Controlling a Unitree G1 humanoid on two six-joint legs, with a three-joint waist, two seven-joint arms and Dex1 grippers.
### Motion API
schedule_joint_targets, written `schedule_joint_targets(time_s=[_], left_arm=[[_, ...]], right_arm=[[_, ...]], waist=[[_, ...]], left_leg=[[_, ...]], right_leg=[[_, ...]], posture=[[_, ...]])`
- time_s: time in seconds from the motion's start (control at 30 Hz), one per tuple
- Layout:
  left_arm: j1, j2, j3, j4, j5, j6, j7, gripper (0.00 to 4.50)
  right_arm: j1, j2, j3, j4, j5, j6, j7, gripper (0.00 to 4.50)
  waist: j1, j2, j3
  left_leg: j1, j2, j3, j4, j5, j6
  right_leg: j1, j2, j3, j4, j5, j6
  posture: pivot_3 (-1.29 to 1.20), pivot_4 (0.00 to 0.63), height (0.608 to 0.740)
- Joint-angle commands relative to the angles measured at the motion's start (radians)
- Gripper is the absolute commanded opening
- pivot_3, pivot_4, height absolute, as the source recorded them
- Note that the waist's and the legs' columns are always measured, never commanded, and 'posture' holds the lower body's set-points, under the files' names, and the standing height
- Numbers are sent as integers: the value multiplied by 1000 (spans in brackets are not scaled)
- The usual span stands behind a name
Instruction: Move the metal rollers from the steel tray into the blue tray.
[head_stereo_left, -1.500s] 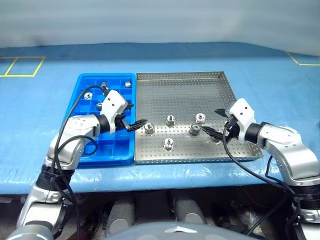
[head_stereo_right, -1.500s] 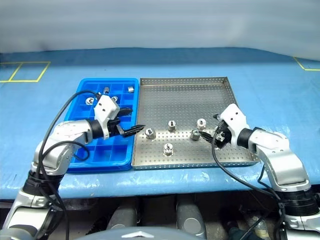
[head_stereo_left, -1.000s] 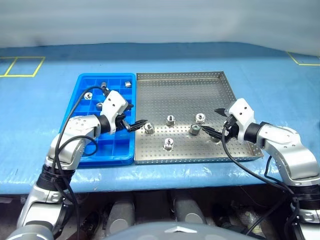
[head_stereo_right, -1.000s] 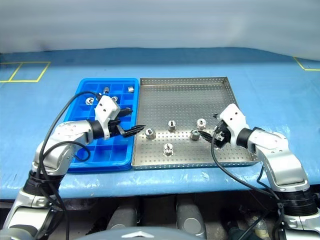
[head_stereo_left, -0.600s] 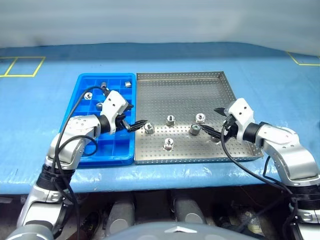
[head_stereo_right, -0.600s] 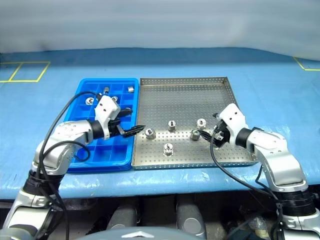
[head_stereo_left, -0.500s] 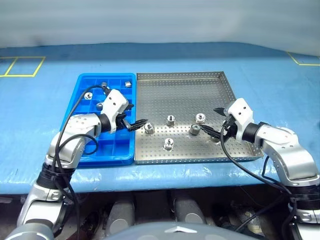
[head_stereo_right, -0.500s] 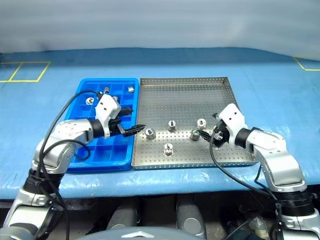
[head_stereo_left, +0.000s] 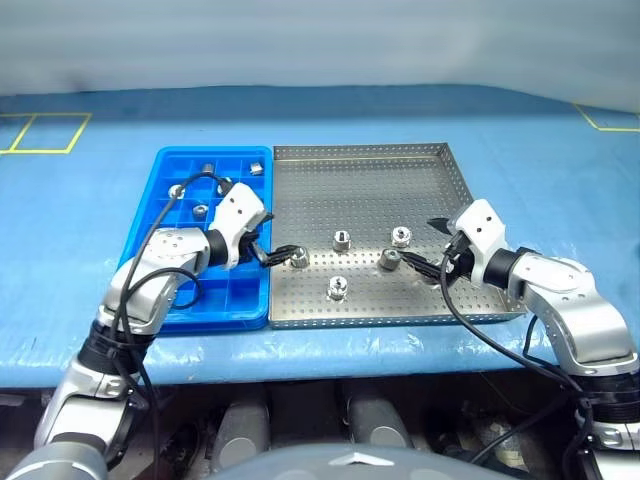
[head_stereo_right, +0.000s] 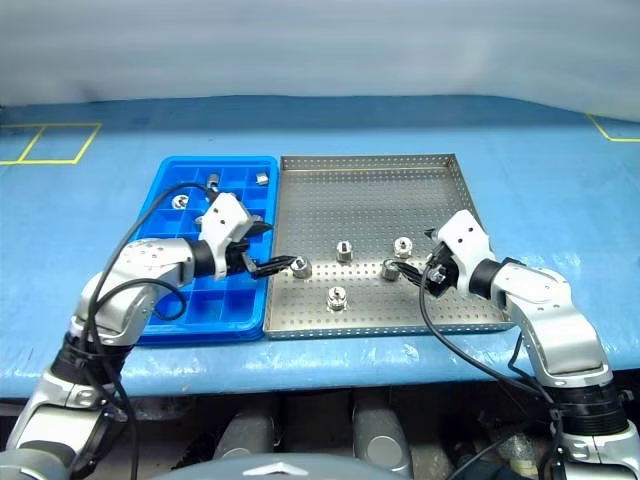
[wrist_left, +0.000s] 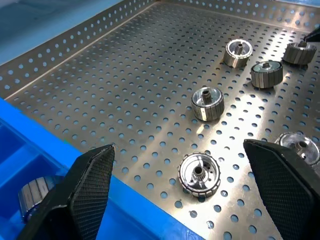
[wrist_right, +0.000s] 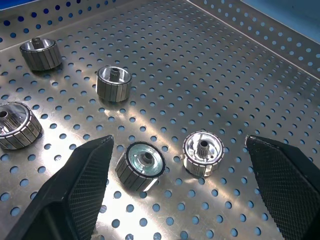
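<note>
The steel tray (head_stereo_left: 372, 190) holds several metal rollers, among them one (head_stereo_left: 298, 258) near its left rim, one (head_stereo_left: 341, 240) in the middle and one (head_stereo_left: 337, 288) toward the front. The blue tray (head_stereo_left: 200, 318) lies against its left side with several rollers, such as one (head_stereo_left: 176, 190), in its back compartments. My left gripper (head_stereo_left: 273, 237) hangs open over the seam between the trays, and in the left wrist view the near roller (wrist_left: 199, 173) lies between its fingers (wrist_left: 90, 190). My right gripper (head_stereo_left: 428, 245) stands open over two rollers (wrist_right: 141, 166) (wrist_right: 202, 153).
Both trays rest on a blue mat (head_stereo_left: 90, 240) whose front edge runs just below them. Yellow tape marks (head_stereo_left: 40, 130) lie at the back left and back right corners. Black cables loop from each wrist.
My left gripper has turned a little and edged right, so its lower fingertip sits closer to the roller by the steel tray's left rim. The right arm has shifted only slightly, and the rollers have not moved.
</note>
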Motion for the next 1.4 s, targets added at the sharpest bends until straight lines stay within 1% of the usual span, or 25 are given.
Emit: schedule_joint_targets(time_s=[0.03,0.17,0.3,0.5,0.63,0.8,0.9,0.97,1.07,1.17,1.27,1.33,1.37,1.4], left_arm=[[-84,9,-96,40,61,15,-39,4482],[-153,29,-187,116,136,7,-76,4482],[-195,62,-249,161,191,-9,-132,4482],[-231,85,-303,207,250,-36,-202,4482],[-258,74,-340,258,296,-64,-238,4482],[-278,61,-358,313,336,-95,-274,4482],[-280,58,-352,327,350,-102,-287,3924],[-282,52,-348,339,354,-103,-291,3353],[-276,48,-343,340,352,-104,-301,2330],[-264,50,-335,326,347,-111,-320,2330],[-258,46,-320,324,343,-113,-330,1842],[-256,45,-316,321,344,-121,-338,1150],[-256,45,-315,321,347,-122,-338,945],[-255,44,-312,320,347,-121,-339,945]], right_arm=[[-8,18,3,-26,-6,-25,-15,4465],[7,36,4,-37,-14,-33,-27,4465],[41,48,-4,-57,-20,-45,-49,4465],[76,74,-4,-69,-30,-69,-85,4465],[81,92,2,-74,-37,-79,-98,4465],[89,104,2,-79,-46,-90,-114,4465],[96,107,-11,-86,-47,-93,-123,4500],[98,108,-16,-88,-47,-96,-125,4500],[94,109,-10,-86,-49,-97,-126,4500],[89,109,0,-83,-50,-101,-123,4500],[80,111,2,-77,-51,-103,-125,4500],[78,112,5,-75,-51,-105,-126,4500],[77,113,7,-74,-52,-106,-126,4500],[77,114,8,-74,-53,-107,-126,4500]], waist=[[-1,0,0],[-7,0,0],[-16,0,0],[-36,0,0],[-50,0,0],[-54,1,-1],[-58,1,-1],[-62,1,-1],[-66,2,-1],[-68,2,-1],[-69,1,-1],[-70,1,-1],[-70,1,-1],[-70,1,-1]], left_leg=[[0,0,0,0,0,0],[0,0,0,0,0,0],[0,0,0,-1,0,0],[2,0,2,-1,0,0],[2,0,3,-1,0,0],[2,0,3,-1,0,0],[3,0,4,-1,0,0],[3,0,5,-1,0,0],[3,0,5,-1,0,1],[3,0,5,-1,0,1],[3,0,6,-1,0,1],[3,0,6,-1,-1,1],[3,0,6,-1,-1,1],[3,0,6,-1,-1,1]], right_leg=[[0,0,0,0,0,0],[0,0,0,0,0,0],[-1,0,0,0,0,0],[0,0,2,1,0,0],[0,0,3,2,0,0],[0,1,4,2,0,0],[0,1,5,2,0,0],[0,1,6,2,0,0],[0,1,6,2,0,0],[0,1,7,2,0,0],[0,1,7,2,0,0],[-1,1,7,2,0,0],[-1,1,7,1,0,0],[-1,1,8,1,0,1]], posture=[[-75,150,740],[-95,150,740],[-115,150,740],[-129,150,740],[-138,150,740],[-157,150,740],[-161,150,740],[-160,150,740],[-158,150,740],[-157,150,740],[-158,150,740],[-158,150,740],[-159,150,740],[-160,150,740]])
